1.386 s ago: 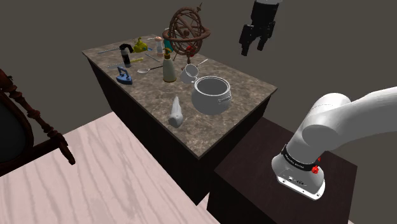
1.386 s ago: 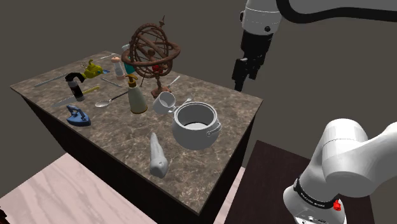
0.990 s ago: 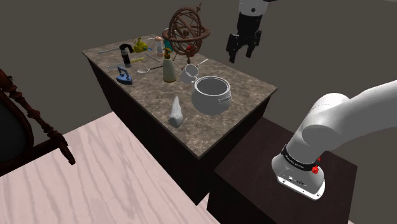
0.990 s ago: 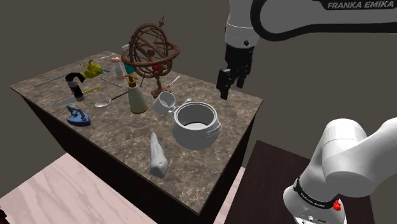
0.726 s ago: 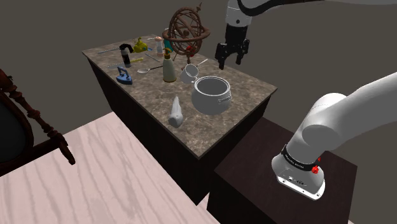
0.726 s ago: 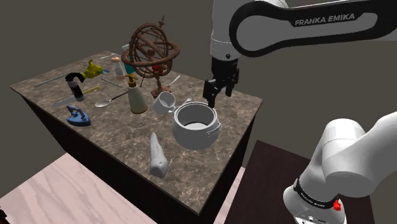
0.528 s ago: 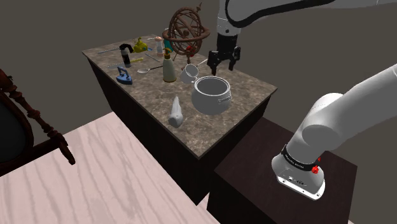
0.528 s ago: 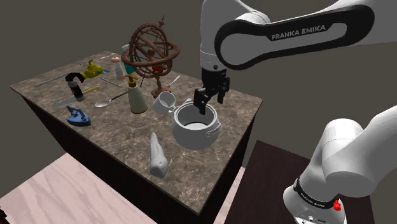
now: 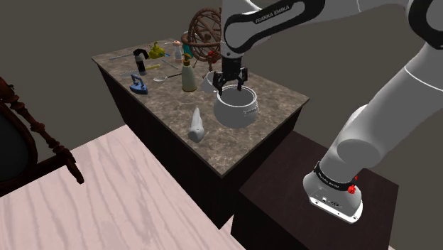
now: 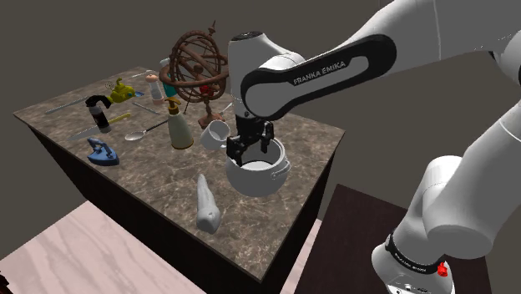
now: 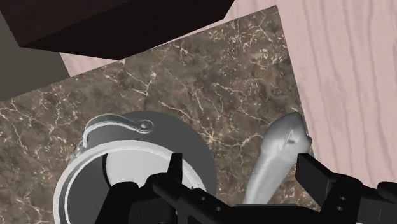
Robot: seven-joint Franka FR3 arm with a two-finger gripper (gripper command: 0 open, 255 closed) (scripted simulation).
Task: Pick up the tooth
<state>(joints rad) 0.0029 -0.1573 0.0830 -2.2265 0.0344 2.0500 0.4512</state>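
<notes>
The tooth [image 9: 197, 123] [image 10: 205, 205] is a long pale grey piece that lies flat on the marble table [image 9: 277, 96] near its front edge. My black gripper [image 9: 230, 84] [image 10: 249, 146] hangs open just above the rim of a grey pot [image 9: 238, 113] [image 10: 255, 179], pointing down. Nothing sits between its fingers. In the wrist view the gripper [image 11: 240, 164] straddles the gap between the pot [image 11: 105, 127] and the tooth [image 11: 277, 159]. The tooth sits close to one finger, untouched.
Behind the pot stand a white mug [image 9: 210, 82] [image 10: 215, 134], a pale bottle [image 9: 188, 74], and a brown armillary sphere [image 9: 207, 32] [image 10: 199, 67]. A blue iron [image 9: 138, 84] and small items crowd the far end. A dark chair [image 9: 21, 135] stands at the shoulder view's left.
The arm has swung down and towards the shoulder view's left, from high beyond the table's far side to just above the pot. The gripper stayed open; the tooth has not moved.
</notes>
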